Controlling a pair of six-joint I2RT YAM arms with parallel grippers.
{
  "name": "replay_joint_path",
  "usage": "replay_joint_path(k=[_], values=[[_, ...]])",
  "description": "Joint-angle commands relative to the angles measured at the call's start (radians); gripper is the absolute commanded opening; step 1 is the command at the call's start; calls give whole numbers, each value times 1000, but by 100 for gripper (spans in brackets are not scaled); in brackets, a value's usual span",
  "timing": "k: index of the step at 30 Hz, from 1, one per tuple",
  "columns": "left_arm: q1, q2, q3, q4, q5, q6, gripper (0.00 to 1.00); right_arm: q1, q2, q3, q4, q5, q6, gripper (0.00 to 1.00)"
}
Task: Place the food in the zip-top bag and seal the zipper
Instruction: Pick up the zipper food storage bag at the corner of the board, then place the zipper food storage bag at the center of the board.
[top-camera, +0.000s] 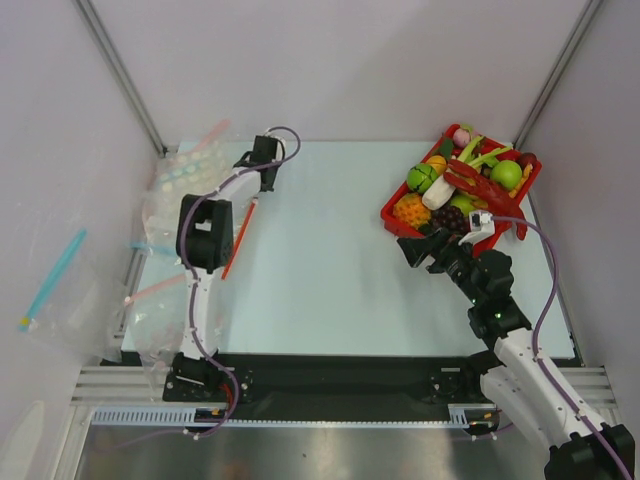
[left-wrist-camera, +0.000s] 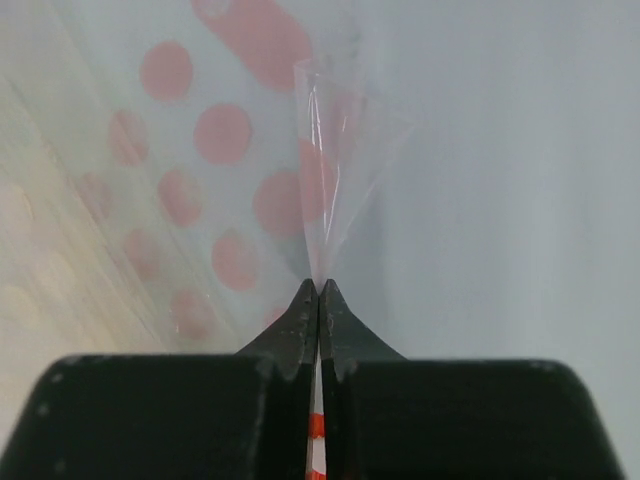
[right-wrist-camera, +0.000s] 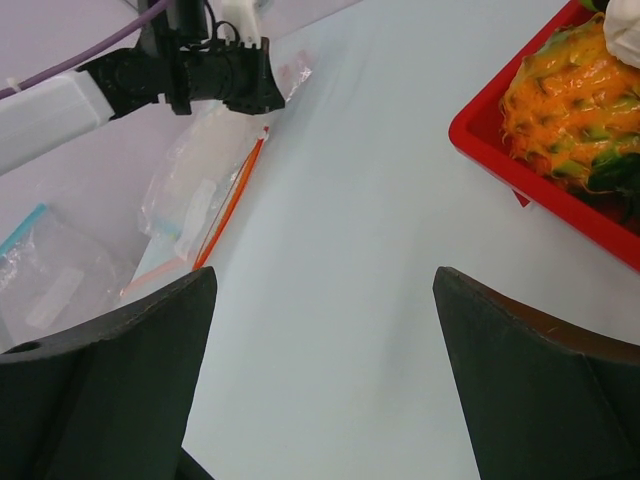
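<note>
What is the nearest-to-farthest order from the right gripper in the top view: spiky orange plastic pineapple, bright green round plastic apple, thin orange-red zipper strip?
From the right gripper:
1. spiky orange plastic pineapple, just beyond it, in the red tray's near-left corner.
2. bright green round plastic apple, on the tray's right side.
3. thin orange-red zipper strip, far off on the left.

The clear, crinkly bag (right-wrist-camera: 200, 185) lies at the far left of the table. Its far corner is lifted and pinched in the closed left gripper (left-wrist-camera: 318, 285). The zipper (right-wrist-camera: 232, 205), a thin straight orange-red strip, runs along the bag's right edge from near to far. The food sits piled in a red tray (top-camera: 390, 212) at the far right. The long red crayfish (top-camera: 478, 185) sprawls across the top and the dark grapes (top-camera: 453, 218) lie at the near edge. The red ball fruit cannot be picked out.
</note>
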Motion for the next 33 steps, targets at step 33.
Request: replay_joint_path(k=[33], values=[[-414, -1467, -1044, 376, 812, -754, 0, 7, -9, -3, 2, 74, -78, 95]])
